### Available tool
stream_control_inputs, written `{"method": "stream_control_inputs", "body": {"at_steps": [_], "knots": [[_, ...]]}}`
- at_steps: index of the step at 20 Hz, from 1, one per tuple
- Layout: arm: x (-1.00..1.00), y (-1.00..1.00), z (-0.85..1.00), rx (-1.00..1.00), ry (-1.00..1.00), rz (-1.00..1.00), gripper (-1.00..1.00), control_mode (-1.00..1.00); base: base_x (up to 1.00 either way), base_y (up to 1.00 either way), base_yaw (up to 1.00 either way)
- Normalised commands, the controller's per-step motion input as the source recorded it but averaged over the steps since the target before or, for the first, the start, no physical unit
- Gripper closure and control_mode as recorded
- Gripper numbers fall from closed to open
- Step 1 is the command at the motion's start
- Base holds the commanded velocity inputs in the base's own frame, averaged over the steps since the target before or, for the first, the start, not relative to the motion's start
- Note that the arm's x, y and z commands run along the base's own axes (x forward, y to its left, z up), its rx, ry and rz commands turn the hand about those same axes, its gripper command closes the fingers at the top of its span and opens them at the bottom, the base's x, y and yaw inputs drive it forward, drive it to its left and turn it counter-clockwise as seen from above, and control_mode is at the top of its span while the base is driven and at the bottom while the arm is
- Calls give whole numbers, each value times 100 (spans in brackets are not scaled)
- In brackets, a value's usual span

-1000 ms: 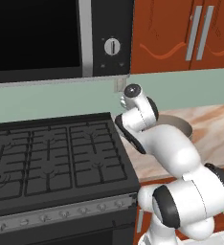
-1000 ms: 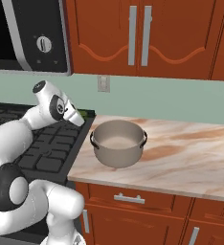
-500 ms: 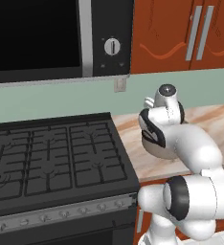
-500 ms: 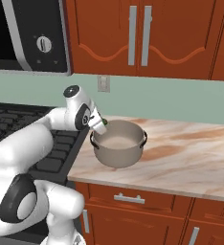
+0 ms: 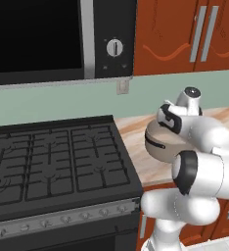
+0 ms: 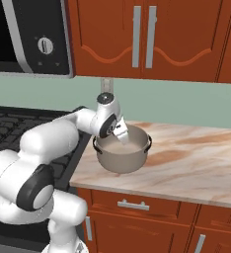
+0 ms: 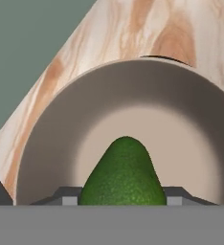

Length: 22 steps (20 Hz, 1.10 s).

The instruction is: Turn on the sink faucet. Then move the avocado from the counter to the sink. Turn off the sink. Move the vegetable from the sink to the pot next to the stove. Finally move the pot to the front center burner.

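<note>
We see a black stove (image 5: 53, 162) to the left of the pot (image 6: 121, 154), which sits on the marbled counter (image 6: 196, 168). Above the pot's open mouth our gripper (image 7: 123, 200) clasps the green avocado (image 7: 123, 174) between its two fingers.

Counter: you see the marbled beige counter (image 6: 196, 168) running to the right of the stove (image 5: 53, 162).
On it: you have the pot (image 6: 121, 157) standing near its stove-side end.
</note>
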Motion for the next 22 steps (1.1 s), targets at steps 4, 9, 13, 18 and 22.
{"method": "stream_control_inputs", "body": {"at_steps": [4, 9, 13, 18, 22], "knots": [[27, -26, -35, 3, 0, 0, 100, -100, 0, 0, 0], [39, -12, -36, 0, 4, 0, 100, -100, 0, 0, 0], [35, -6, -40, 0, 6, 1, 100, -100, 0, 0, 0], [27, -5, -38, 1, 6, 3, 100, -100, 0, 0, 0], [26, -5, -41, 1, 7, 3, 100, -100, 0, 0, 0]]}}
